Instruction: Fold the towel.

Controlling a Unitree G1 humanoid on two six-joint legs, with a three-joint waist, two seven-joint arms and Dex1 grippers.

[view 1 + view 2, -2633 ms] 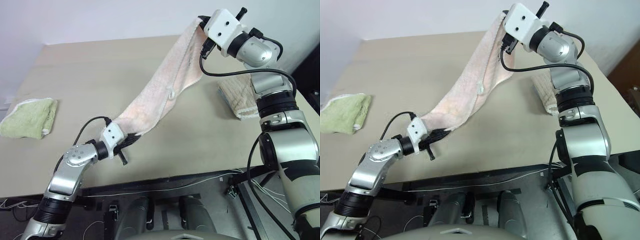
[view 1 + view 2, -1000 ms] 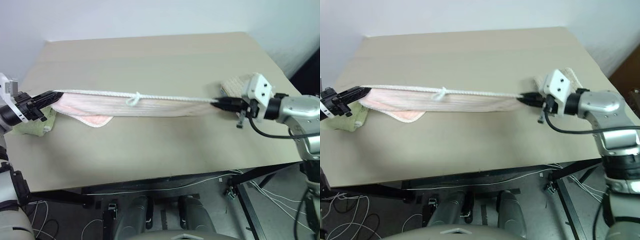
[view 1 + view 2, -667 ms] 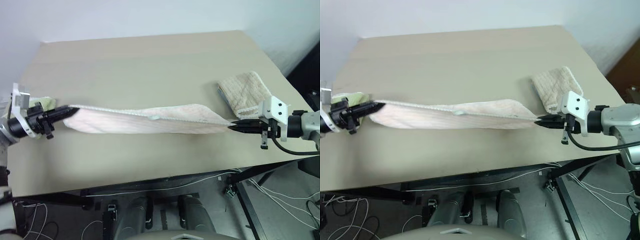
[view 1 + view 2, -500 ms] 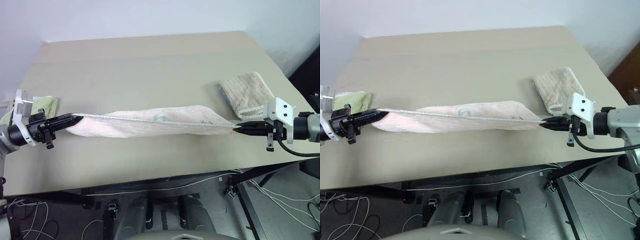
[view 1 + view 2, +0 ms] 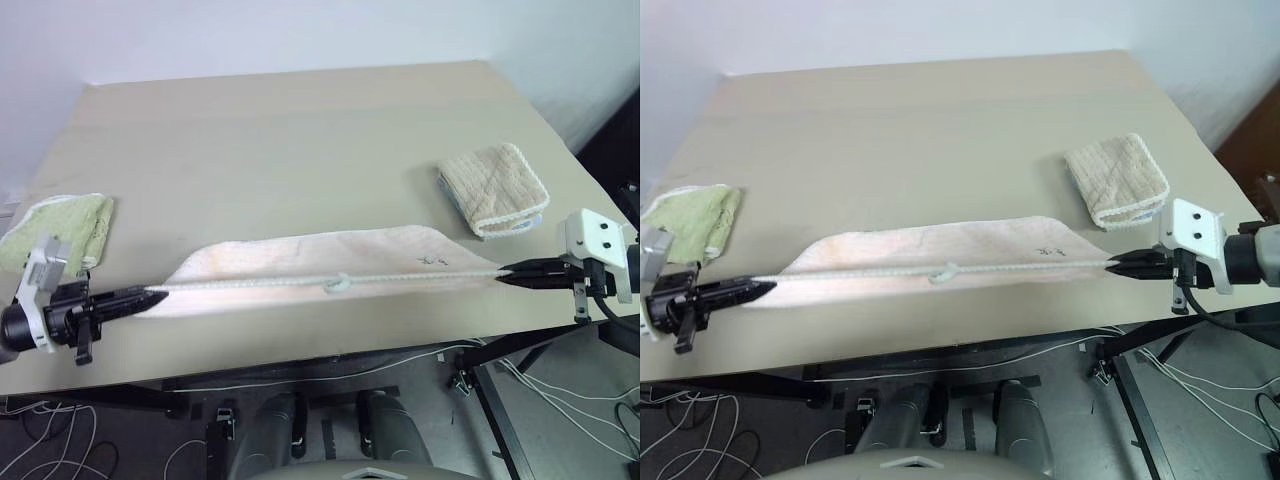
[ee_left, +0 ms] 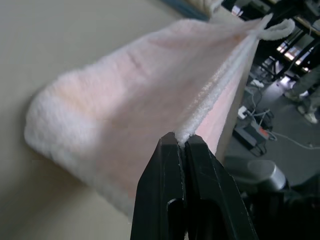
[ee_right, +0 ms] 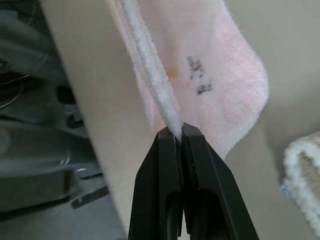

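The pale pink towel (image 5: 320,258) is stretched taut across the front of the table, its white hemmed edge (image 5: 300,283) forming a straight line with a small white loop (image 5: 338,284) near the middle. Its far side rests on the tabletop, printed label (image 5: 432,261) facing up. My left gripper (image 5: 158,295) is shut on the hem at the towel's left end, near the table's front edge. My right gripper (image 5: 503,270) is shut on the hem at the right end. Both wrist views show the black fingers (image 6: 172,165) (image 7: 175,145) pinching the white hem.
A folded light green towel (image 5: 55,228) lies at the table's left edge. A folded beige waffle towel (image 5: 495,188) lies at the right, just beyond my right gripper. The beige table (image 5: 300,130) stretches away behind the pink towel. Cables and frame show below the front edge.
Both grippers pulled the stretched towel back toward the table's front edge. The far side of the towel now lies spread on the tabletop, label up.
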